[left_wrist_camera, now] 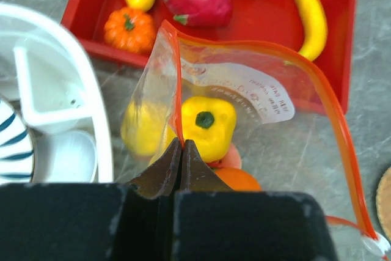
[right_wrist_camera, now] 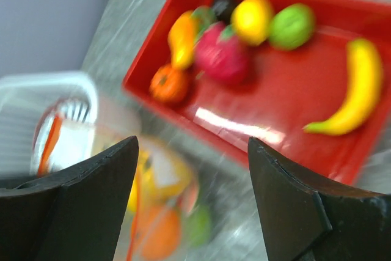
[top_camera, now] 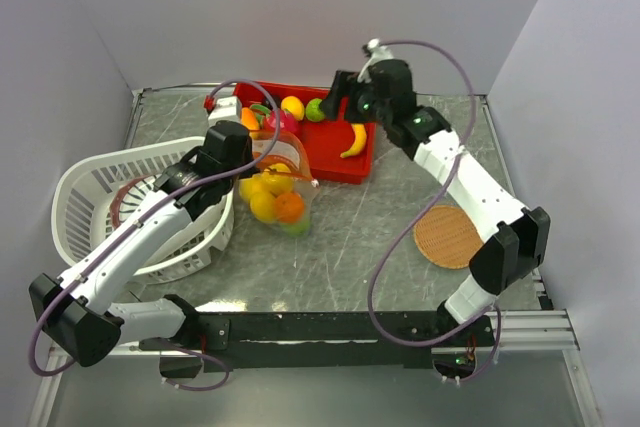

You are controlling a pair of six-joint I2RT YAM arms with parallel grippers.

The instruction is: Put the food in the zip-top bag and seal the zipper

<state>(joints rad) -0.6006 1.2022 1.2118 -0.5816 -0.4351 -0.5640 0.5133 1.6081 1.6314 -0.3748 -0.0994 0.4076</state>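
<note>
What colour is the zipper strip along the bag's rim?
Reddish-orange. The zipper shows best in the left wrist view.

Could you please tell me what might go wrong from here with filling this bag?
1. The left fingers pinch the zip-top bag at one spot of its zipper only, so the floppy mouth may sag shut before the next piece arrives.
2. The banana in the red tray is long and could snag on that rim.
3. The yellow pepper already inside might roll out if the bag is tugged.
</note>
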